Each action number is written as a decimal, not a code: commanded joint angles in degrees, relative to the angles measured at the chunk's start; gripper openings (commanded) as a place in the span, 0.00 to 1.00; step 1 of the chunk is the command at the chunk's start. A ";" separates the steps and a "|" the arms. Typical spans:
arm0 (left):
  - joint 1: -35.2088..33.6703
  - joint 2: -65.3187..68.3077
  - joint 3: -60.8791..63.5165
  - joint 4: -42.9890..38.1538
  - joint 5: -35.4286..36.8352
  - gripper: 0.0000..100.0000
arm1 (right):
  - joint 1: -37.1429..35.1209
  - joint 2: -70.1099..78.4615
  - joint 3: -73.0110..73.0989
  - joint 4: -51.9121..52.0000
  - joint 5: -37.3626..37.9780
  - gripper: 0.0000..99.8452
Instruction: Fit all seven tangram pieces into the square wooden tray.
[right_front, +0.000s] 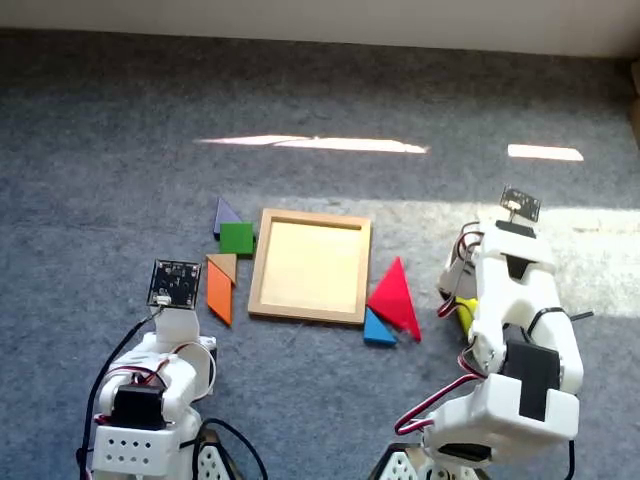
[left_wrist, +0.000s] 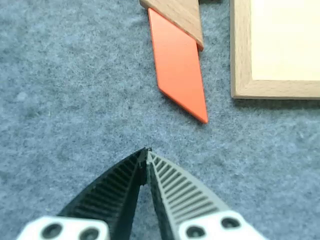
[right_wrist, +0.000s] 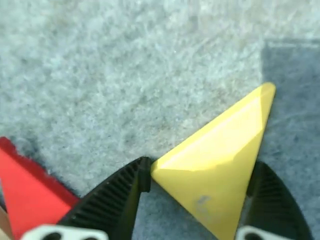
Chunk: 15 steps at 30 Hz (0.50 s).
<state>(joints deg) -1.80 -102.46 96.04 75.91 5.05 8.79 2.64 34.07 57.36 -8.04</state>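
Grey carpet (right_front: 120, 150) is supporting the square wooden tray (right_front: 257, 265) at centre. Right gripper (right_wrist: 202, 170) is clamping the yellow triangle (right_wrist: 225, 145) between its fingers, near the red triangle (right_front: 397, 292). Left gripper (left_wrist: 147, 156) is hovering fully closed, holding nothing, near the orange parallelogram (left_wrist: 179, 70).

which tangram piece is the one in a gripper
The yellow triangle, held in the right gripper; the red triangle and orange parallelogram, like the rest, lie loose on the carpet.
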 joint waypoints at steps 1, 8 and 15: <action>0.40 -1.80 1.10 0.26 -0.44 0.01 | 1.10 -2.42 -3.65 2.33 2.90 0.29; 0.40 -1.80 1.10 0.26 -0.44 0.01 | -2.07 -13.49 -3.74 2.95 2.81 0.29; 0.40 -1.80 1.10 0.26 -0.44 0.01 | -4.70 -19.21 -2.86 7.43 2.55 0.29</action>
<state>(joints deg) -1.80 -102.46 96.04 75.91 5.05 4.84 -13.36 33.01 63.69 -6.11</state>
